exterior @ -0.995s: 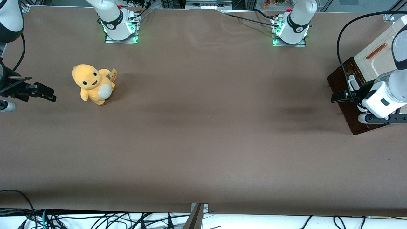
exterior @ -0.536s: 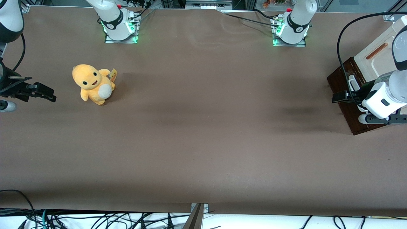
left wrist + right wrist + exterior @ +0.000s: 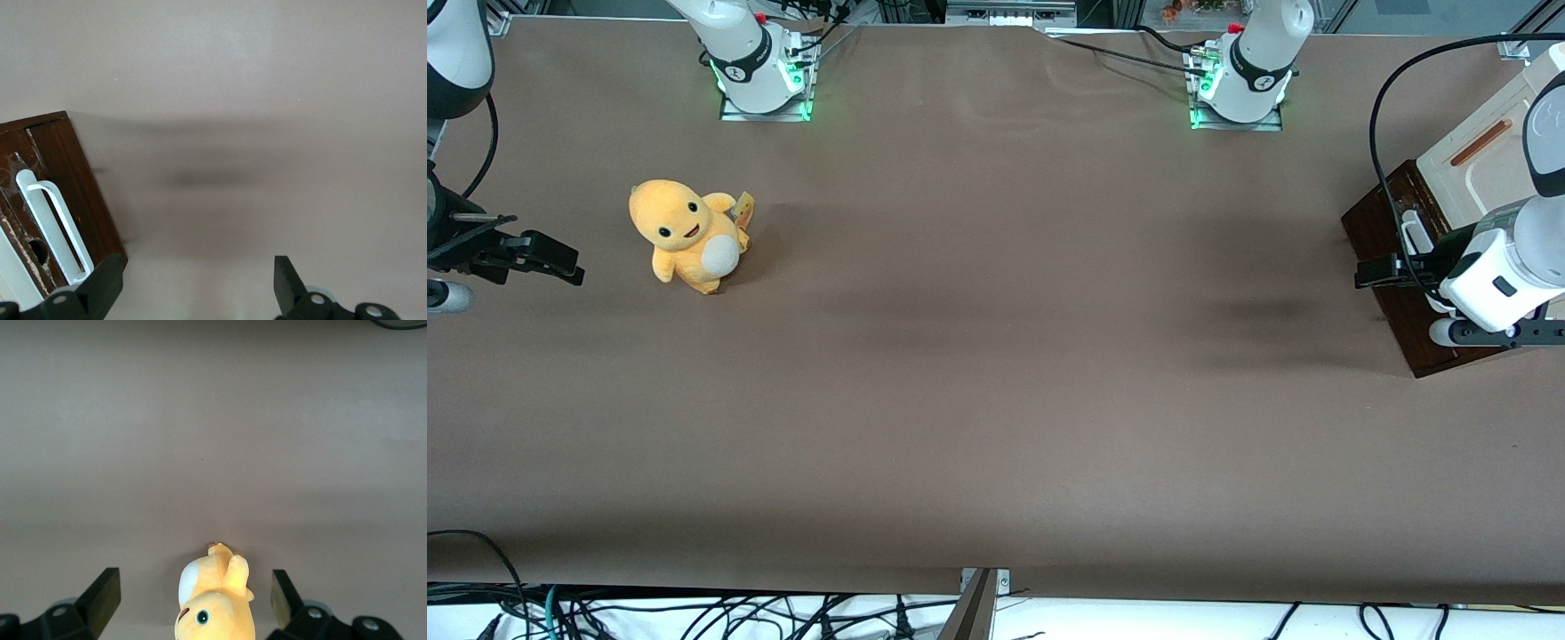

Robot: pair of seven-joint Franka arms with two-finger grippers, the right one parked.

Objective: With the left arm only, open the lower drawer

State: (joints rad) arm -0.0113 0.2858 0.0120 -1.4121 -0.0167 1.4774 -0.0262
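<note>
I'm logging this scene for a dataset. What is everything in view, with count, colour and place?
table: one, brown, under everything.
plush toy: one, yellow-orange with a pale belly, on the table toward the parked arm's end.
lower drawer: one, dark brown, white bar handle, on the table at the working arm's end.
cream panel: one, with an orange-brown bar, above the drawer.
left arm: one, white.
gripper: one, black, open, in front of the drawer handle.

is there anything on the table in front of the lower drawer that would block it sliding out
Nothing visible. The brown table in front of the lower drawer is bare. The gripper hangs open beside its white handle. The orange plush toy sits toward the parked arm's end.
</note>
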